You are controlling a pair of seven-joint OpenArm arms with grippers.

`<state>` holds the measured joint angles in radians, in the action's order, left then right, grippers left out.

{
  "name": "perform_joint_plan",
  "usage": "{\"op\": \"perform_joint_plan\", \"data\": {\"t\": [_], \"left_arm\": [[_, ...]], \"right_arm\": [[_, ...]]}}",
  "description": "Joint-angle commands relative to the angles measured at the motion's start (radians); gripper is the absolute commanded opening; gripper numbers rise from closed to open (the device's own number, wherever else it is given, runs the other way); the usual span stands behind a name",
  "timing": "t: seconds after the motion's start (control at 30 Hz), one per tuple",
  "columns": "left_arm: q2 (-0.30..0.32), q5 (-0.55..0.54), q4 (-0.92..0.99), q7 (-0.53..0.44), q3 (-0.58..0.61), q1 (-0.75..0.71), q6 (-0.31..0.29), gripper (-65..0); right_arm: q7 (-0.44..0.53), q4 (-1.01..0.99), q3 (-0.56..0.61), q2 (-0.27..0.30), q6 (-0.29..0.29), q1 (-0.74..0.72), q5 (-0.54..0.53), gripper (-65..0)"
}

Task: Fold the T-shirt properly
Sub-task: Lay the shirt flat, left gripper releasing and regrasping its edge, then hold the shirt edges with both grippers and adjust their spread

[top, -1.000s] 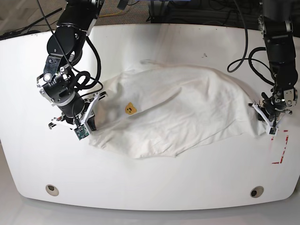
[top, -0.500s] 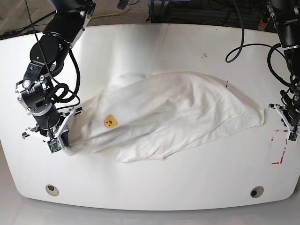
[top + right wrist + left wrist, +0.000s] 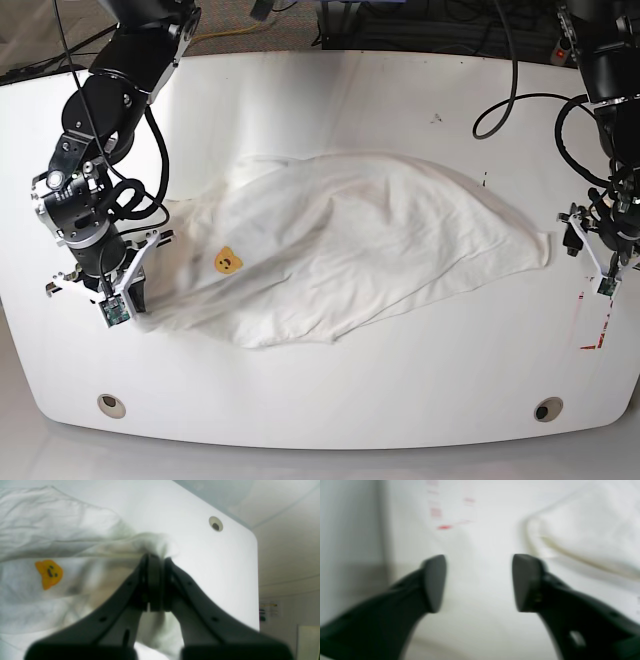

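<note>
Lying slack across the middle of the white table [image 3: 330,400], the T-shirt [image 3: 370,240] is thin, soft cotton that looks light and should drape and wrinkle wherever it is lifted, so hems and corners look like the best places to take hold. Nearest, the front edge of the table carries two small round holes, with a broad bare strip between that edge and the cloth. At the bear-face [image 3: 228,261] end, the right gripper [image 3: 155,562] has its jaws pressed together on a bunched corner of fabric. At the opposite end, the left gripper [image 3: 478,582] stands with jaws spread and nothing between them, just beside the shirt's corner near red marks [image 3: 600,335]. Farther back, bare tabletop lies behind the shirt, giving room to spread it flat.
</note>
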<state>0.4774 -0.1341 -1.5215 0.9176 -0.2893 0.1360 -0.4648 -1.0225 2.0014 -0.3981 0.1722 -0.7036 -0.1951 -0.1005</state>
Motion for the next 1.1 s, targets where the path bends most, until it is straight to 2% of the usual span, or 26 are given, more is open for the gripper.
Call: {"op": "perform_joint_plan", "data": {"t": [0.0,0.13,0.2,0.57,0.67,0.8,1.0,1.07], "left_arm": [[-0.01,0.006,0.003,-0.019,-0.011,0.023,0.001,-13.1],[-0.053,0.014,0.039,-0.061,-0.006,0.023,-0.036,-13.1],[-0.061,0.014,0.08,-0.093,-0.004,0.023,-0.035,-13.1],[-0.062,0.014,0.315,-0.219,0.038,0.075,-0.035,-13.2],[-0.062,0.014,0.335,-0.242,0.057,0.077,-0.035,-13.2],[-0.064,0.012,0.378,-0.246,0.085,0.109,-0.033,-13.2],[-0.064,0.012,0.461,-0.249,0.097,0.146,-0.033,-13.3],[-0.064,0.014,0.474,-0.274,0.098,0.146,-0.033,-15.3]], "right_arm": [[0.028,0.017,0.001,0.01,0.005,-0.011,-0.008,-65.0],[0.028,0.017,0.001,0.01,0.005,-0.004,-0.008,-65.0],[0.028,0.017,0.001,0.01,0.005,-0.004,-0.008,-65.0],[0.029,0.017,-0.003,0.01,0.005,0.006,-0.008,-65.0],[0.029,0.017,0.001,0.008,0.005,0.009,-0.008,-65.0],[0.029,0.017,-0.003,-0.024,0.005,0.009,-0.008,-65.0],[0.029,0.017,0.001,-0.029,0.005,0.009,-0.008,-65.0],[0.029,0.017,0.001,-0.03,0.005,0.009,-0.008,-65.0]]}}
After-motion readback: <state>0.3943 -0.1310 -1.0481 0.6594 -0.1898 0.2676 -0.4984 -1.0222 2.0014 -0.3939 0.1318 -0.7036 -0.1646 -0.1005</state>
